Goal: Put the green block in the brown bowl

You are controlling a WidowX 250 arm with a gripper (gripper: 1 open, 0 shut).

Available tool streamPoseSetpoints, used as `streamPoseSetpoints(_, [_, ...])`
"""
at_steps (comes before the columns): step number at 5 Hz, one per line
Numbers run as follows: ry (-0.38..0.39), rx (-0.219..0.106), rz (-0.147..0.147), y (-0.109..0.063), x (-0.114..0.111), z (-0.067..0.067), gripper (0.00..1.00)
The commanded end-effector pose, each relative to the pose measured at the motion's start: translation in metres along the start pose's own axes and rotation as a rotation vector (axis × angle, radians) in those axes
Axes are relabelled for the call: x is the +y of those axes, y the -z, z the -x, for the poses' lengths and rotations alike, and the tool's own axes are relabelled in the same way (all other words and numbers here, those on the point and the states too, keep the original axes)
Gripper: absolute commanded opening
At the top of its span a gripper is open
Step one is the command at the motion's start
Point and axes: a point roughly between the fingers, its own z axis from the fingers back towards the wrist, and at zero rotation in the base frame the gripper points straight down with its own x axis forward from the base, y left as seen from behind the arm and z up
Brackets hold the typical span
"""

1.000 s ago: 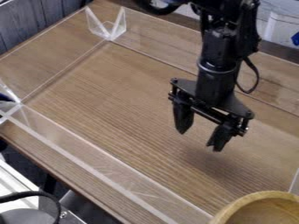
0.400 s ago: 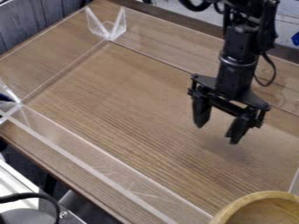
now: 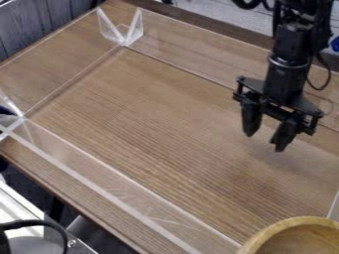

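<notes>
My gripper (image 3: 265, 133) hangs from the black arm at the right of the wooden table, fingers pointing down and standing apart, somewhat narrowed. I see nothing between them. The green block does not show in this view. The brown bowl (image 3: 283, 234) of light tan wood is cut off by the bottom right corner; only part of its thick rim is visible, well below and in front of the gripper.
Clear plastic walls (image 3: 79, 169) fence the wooden tabletop (image 3: 133, 109) along its left, front and back edges, with a clear corner brace (image 3: 122, 30) at the far left. A looped black cable over a grey metal bracket (image 3: 47, 238) sits outside the fence at bottom left.
The arm has moved to the right and slightly toward the back. Its fingers now stand a little closer together than before.
</notes>
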Motion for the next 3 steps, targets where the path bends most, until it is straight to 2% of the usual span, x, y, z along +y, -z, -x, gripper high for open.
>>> streamPoseSetpoints(1, [0.037, -0.071, 0.015, -0.011, 0.010, -0.021, 0.00])
streamPoseSetpoints(3, [0.034, -0.049, -0.025, 0.007, 0.022, -0.026, 0.00])
